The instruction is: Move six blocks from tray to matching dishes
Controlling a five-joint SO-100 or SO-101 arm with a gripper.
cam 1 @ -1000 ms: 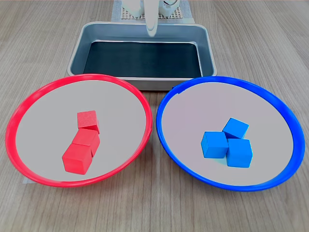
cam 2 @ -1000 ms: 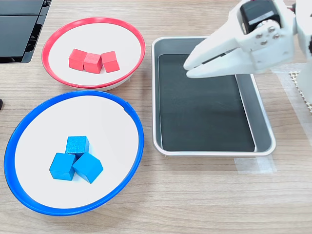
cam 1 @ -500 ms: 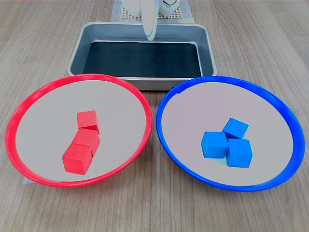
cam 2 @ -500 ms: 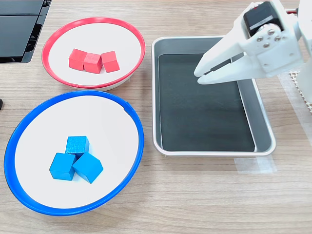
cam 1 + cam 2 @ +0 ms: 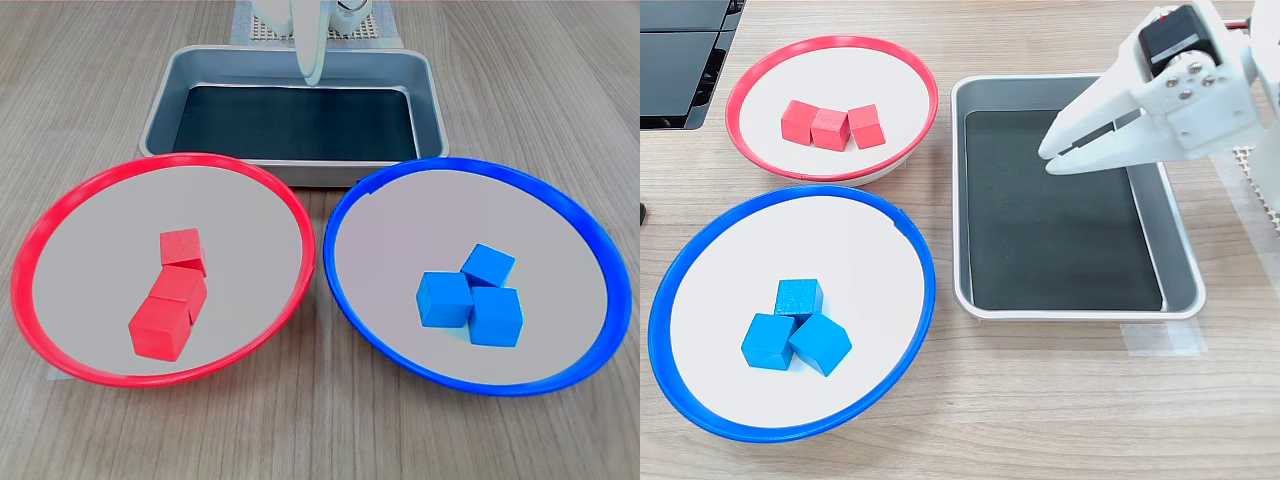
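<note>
No brand, label or writing is showing anywhere on my white arm, the dishes or the tray.

My tool is hanging above the tray in the second exterior view, reaching in from the second exterior view's right and tilting down toward the black floor. Its two white fingers are lying nearly together, with only a narrow slit between the tips, and they are holding nothing. In the first exterior view only one pale finger is showing, pointing down over the tray's far wall.

The tray is sitting empty on the wooden table. All six blocks are lying in the dishes. Three red blocks are sitting side by side in a touching row in the red-rimmed dish. Three blue blocks are sitting in a tight cluster in the blue-rimmed dish.

In the second exterior view both dishes are lying to the left of the tray, the blue rim just beside the tray's left wall. The two rims are nearly touching each other. Open table is showing below the tray and the blue dish. A dark flat object is sitting at the second exterior view's upper left corner.
</note>
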